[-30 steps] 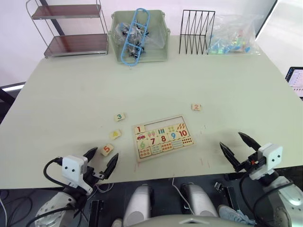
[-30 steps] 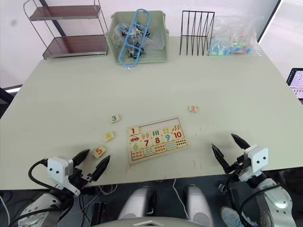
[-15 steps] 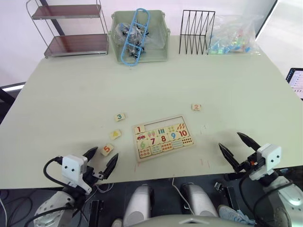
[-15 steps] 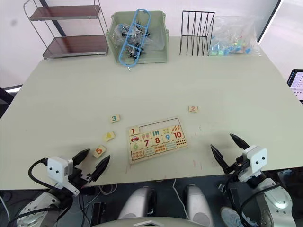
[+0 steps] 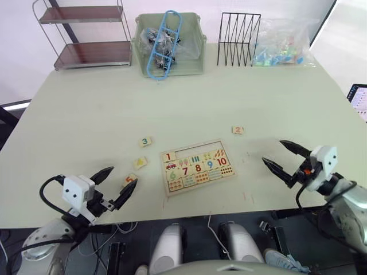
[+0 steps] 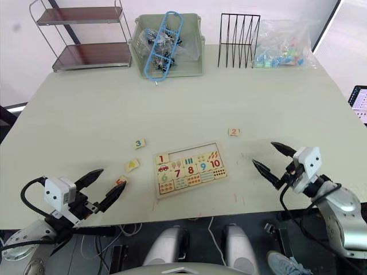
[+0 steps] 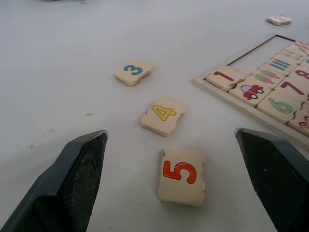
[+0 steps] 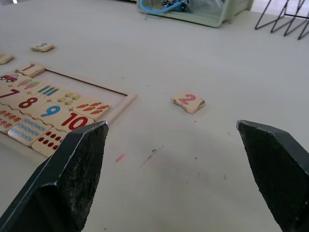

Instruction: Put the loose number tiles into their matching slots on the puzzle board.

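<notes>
**Four tiles loose on the table, both grippers open**

The board [image 5: 198, 167] lies flat on the table [image 5: 189, 97], near its front edge, a little turned. Tile 1 [image 5: 168, 156] sits already in the left end of the top row. The other slots [image 5: 198, 150] of this row are bare pale wood. Below them are the tiles with pictures, the numbers 6 to 10 and the dots.

Tile 3 [image 5: 145, 141] lies on the table to the left of the board, apart from it. Tile 4 [image 5: 140, 162] is nearer to the front, between tile 3 and tile 5 [image 7: 182, 175]. Tile 5 lies closest to the front edge, and in the head view it is partly hidden behind a finger of the left gripper [image 5: 114, 185]. Tile 2 [image 5: 238, 130] lies alone to the right of the board, beyond its far right corner.

The left gripper hangs over the front left part of the table with its fingers spread wide, holding nothing. In its wrist view, tile 5 lies on the table between the two fingers, not touched by them.

The right gripper [image 5: 284, 158] is to the right of the board, also with its fingers spread wide and empty. In its wrist view, tile 2 lies ahead between the fingers, well apart from them.

At the far edge stand a shelf [image 5: 86, 34], a green bin [image 5: 169, 46], a black wire rack [image 5: 238, 39] and a plastic bag [image 5: 281, 43].
</notes>
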Tool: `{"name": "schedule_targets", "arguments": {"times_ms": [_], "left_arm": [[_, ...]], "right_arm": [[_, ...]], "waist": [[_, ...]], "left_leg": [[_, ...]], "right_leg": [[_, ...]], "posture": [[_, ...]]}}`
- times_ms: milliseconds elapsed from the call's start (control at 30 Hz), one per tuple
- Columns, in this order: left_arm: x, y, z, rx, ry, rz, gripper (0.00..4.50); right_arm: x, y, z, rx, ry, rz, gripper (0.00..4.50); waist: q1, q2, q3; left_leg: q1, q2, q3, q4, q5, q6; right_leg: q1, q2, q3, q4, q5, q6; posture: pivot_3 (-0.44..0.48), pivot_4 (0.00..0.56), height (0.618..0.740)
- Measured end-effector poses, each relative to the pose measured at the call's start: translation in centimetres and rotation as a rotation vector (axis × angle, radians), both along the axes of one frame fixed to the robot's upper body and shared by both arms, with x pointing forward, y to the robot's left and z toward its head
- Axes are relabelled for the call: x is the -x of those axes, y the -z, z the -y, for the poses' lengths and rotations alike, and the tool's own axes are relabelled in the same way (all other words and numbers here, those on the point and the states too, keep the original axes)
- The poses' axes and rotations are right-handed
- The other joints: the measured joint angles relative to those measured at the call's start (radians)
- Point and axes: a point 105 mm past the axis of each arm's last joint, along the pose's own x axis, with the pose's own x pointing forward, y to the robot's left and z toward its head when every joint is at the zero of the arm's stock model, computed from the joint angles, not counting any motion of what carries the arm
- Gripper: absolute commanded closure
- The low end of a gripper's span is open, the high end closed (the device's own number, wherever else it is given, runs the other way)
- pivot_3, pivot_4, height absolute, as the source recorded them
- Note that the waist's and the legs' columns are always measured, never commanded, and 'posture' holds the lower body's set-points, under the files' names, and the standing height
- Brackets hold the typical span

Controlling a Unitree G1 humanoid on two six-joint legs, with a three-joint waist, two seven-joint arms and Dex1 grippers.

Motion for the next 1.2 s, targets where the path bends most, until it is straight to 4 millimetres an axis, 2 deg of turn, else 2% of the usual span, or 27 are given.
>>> {"name": "schedule_targets", "arguments": {"times_ms": [300, 667, 867, 1000, 1200], "left_arm": [[0.4, -1.1, -0.4, -0.001, 0.097, 0.006, 0.00], [0.9, -3.5, -1.1, 0.003, 0.256, 0.039, 0.00], [1.4, -3.8, -1.1, -0.008, 0.311, 0.046, 0.00], [1.6, -3.7, -1.1, -0.009, 0.329, 0.048, 0.00], [1.7, -3.8, -1.0, -0.010, 0.344, 0.062, 0.00]], "right_arm": [[-4.4, -1.6, -0.4, 0.072, -0.138, -0.063, 0.04], [-9.1, -2.7, -1.8, 0.283, -0.348, -0.130, 0.04], [-10.3, -1.2, -2.5, 0.382, -0.413, -0.187, 0.04], [-11.5, -1.3, -3.8, 0.427, -0.439, -0.175, 0.04], [-12.7, -0.5, -4.7, 0.471, -0.419, -0.198, 0.04]], "waist": [[-0.002, 0.000, 0.000], [-0.003, 0.001, 0.001], [-0.004, 0.002, 0.001], [-0.007, 0.002, 0.002], [-0.006, 0.003, 0.002]], "left_leg": [[0.000, 0.000, 0.001, 0.000, 0.000, 0.000], [0.000, 0.000, 0.001, 0.000, 0.000, 0.000], [0.000, 0.000, 0.002, 0.000, 0.000, 0.000], [0.000, 0.000, 0.001, 0.000, 0.000, 0.000], [-0.001, 0.001, 0.001, 0.000, 0.000, 0.000]], "right_leg": [[0.001, 0.001, -0.001, 0.000, 0.000, 0.000], [0.001, 0.000, -0.002, 0.000, 0.001, 0.001], [0.001, 0.000, -0.002, -0.001, 0.002, 0.002], [0.000, 0.000, -0.002, 0.000, 0.001, 0.000], [0.000, -0.001, -0.002, 0.000, 0.001, 0.000]], "posture": [[0.000, 0.150, 0.740], [0.000, 0.150, 0.740], [0.000, 0.150, 0.740], [0.000, 0.150, 0.740], [0.000, 0.150, 0.740]]}}
